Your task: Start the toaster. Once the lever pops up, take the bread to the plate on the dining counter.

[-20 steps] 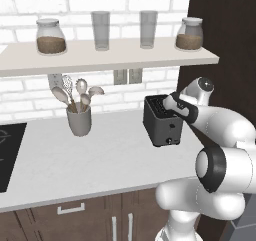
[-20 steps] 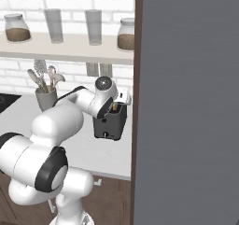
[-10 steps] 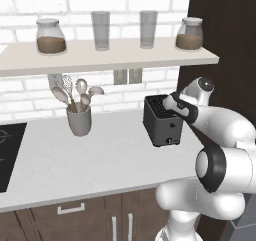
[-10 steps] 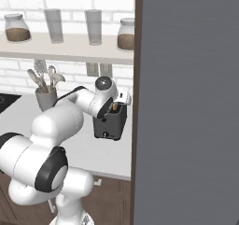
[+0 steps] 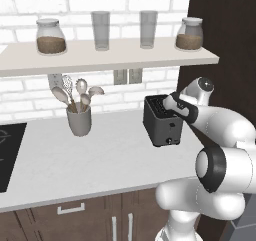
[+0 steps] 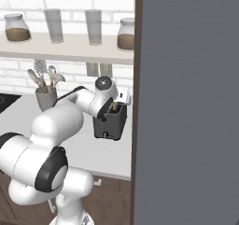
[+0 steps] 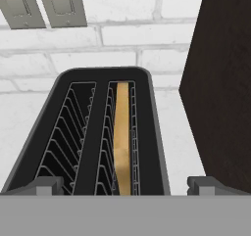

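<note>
Hovering over the toaster, the gripper sits at the bottom of the hand view with its two dark fingertips spread wide apart, one near the lower left corner and the other near the lower right, so the claw stands fully open and grips nothing; no contact with the toaster can be made out. Between those tips the toaster's two slots run up the middle of the frame, and the bread, a thin golden slice on edge, stands in the right-hand slot while the left slot shows bare wire. In the left base view the toaster is right of centre on the grey worktop, with the hand just above its right end; a small knob shows low on its near face. A grey utensil cup with spoons and a whisk stands well to the left, and jars and glasses line the shelf across the top. In the right base view the hand is at centre, the tan edge of the bread peeping from the toaster top beside a tall grey panel. Judging by this, the task is early: the slice sits in the toaster, whether the lever is pressed cannot be told, and lifting the bread out and carrying it to the plate on the dining counter remain.
</note>
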Available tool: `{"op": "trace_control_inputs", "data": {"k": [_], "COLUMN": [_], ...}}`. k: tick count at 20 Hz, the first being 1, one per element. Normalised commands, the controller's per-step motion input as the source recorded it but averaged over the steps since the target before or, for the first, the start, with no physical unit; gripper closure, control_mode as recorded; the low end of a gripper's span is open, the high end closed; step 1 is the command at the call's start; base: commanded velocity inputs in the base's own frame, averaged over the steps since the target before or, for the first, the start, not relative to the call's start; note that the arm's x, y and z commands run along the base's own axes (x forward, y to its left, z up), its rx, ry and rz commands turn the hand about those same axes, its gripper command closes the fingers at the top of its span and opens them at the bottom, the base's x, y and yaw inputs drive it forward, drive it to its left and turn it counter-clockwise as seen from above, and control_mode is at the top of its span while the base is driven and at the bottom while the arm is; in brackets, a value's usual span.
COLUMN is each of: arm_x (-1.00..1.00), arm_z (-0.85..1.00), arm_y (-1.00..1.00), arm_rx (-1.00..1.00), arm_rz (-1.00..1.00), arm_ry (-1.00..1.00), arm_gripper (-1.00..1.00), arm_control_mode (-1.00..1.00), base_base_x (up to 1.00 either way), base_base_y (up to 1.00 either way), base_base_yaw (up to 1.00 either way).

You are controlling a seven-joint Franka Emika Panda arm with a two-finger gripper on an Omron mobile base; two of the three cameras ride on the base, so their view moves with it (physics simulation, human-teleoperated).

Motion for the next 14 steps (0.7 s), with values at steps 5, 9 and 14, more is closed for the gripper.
{"op": "trace_control_inputs", "data": {"k": [5,9,14], "arm_x": [0.00,0.00,0.00], "arm_z": [0.00,0.00,0.00], "arm_y": [0.00,0.00,0.00], "arm_rx": [0.00,0.00,0.00], "arm_rz": [0.00,0.00,0.00], "arm_ry": [0.00,0.00,0.00], "arm_gripper": [-1.00,-1.00,-1.00], "arm_control_mode": [-1.00,-1.00,-1.00], "base_base_x": [0.00,0.00,0.00], "base_base_y": [0.00,0.00,0.00], "base_base_yaw": [0.00,0.00,0.00]}}
